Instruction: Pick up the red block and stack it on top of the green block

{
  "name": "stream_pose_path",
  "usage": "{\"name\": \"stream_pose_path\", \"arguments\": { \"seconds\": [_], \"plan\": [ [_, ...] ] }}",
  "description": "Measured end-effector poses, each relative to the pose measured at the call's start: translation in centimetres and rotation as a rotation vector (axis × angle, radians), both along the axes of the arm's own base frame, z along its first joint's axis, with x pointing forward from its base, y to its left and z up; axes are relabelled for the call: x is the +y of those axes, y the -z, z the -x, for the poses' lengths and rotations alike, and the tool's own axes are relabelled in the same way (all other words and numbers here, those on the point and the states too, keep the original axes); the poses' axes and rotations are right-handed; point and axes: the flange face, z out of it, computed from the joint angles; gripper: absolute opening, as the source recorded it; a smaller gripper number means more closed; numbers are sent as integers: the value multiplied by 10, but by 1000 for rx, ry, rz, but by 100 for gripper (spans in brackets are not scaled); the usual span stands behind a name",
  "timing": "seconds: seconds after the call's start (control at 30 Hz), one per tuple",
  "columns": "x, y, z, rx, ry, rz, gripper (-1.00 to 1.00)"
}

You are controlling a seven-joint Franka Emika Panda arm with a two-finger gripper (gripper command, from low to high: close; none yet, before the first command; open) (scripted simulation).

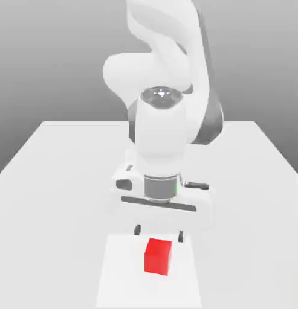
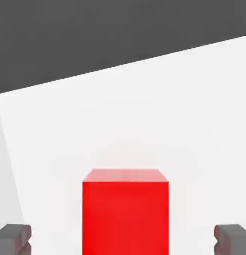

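Observation:
The red block (image 1: 158, 256) is a small plain cube resting on the white table (image 1: 60, 181) near its front edge. My gripper (image 1: 158, 233) hangs just above it, pointing straight down, open. Its two dark fingertips (image 1: 137, 229) stand wider apart than the block. In the hand view the red block (image 2: 125, 211) sits centred between the grey fingertips (image 2: 14, 238), with a wide gap on each side, and my gripper (image 2: 123, 239) touches nothing. The green block is out of view.
A brighter white square patch (image 1: 115, 271) lies under the block. The white arm (image 1: 169, 90) rises behind the gripper at the table's middle. In the hand view the table's edge (image 2: 120, 67) meets dark ground beyond it.

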Motion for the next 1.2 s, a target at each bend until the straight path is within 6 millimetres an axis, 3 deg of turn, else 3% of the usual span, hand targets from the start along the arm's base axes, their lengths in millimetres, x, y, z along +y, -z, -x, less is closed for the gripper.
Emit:
{"name": "stream_pose_path", "arguments": {
  "seconds": [0.07, 0.1, 0.33, 0.53, 0.7, 0.83, 0.97, 1.1, 1.2],
  "plan": [
    [0, 21, 1, 1, 1, 0, 0],
    [0, 27, 2, 1, 1, 0, -100],
    [0, 27, 2, 0, 1, 0, -100],
    [1, -28, 1, 1, -3, 1, -100],
    [72, -41, -35, 10, -234, 16, -100],
    [145, -48, -58, 15, -438, 22, -100],
    [225, -57, -68, 14, -639, 17, -100],
    [306, -69, -65, 4, -827, 2, -100],
    [323, -36, -65, 1, -864, -1, -100]
  ]
}}
